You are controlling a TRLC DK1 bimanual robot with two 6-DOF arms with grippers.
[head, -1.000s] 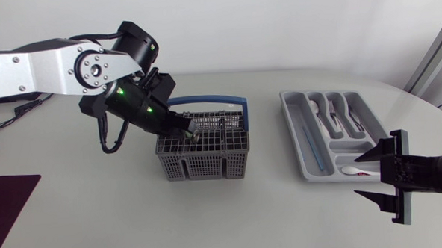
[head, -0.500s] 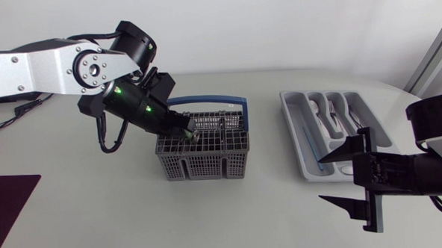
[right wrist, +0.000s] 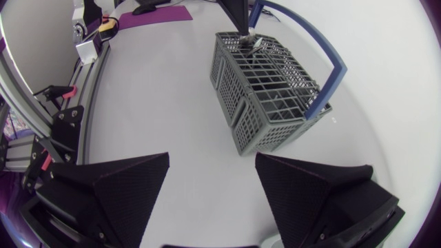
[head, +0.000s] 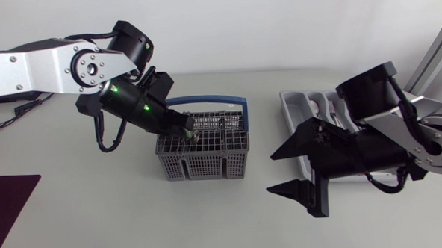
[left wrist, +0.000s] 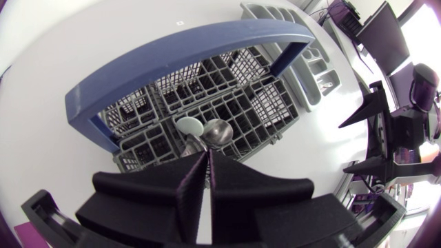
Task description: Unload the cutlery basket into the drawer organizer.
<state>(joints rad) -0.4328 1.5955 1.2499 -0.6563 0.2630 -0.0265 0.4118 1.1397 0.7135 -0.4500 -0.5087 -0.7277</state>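
Left wrist view: my left claw (left wrist: 207, 155) is clamped on a spoon (left wrist: 217, 131), whose bowl sits just ahead of the fingertips inside the cutlery basket (left wrist: 186, 48). My right claw (right wrist: 212, 157) is spread wide, with the basket ahead of it and the drawer organizer (head: 290, 125) behind it.

White table (head: 98, 219) in shot, matte top, far edge curving off toward 1 o'clock. Grey wire cutlery basket (head: 204, 160) w/ blue handle stands upright approx. dead centre, a touch toward 9 o'clock. Over at 3 o'clock, the grey drawer organizer (head: 286, 106) lies flat, well apart from the basket (its near end is hidden from overhead). Down at 8 o'clock, a dark purple mat (head: 4, 212) lies flat at the near-left corner.
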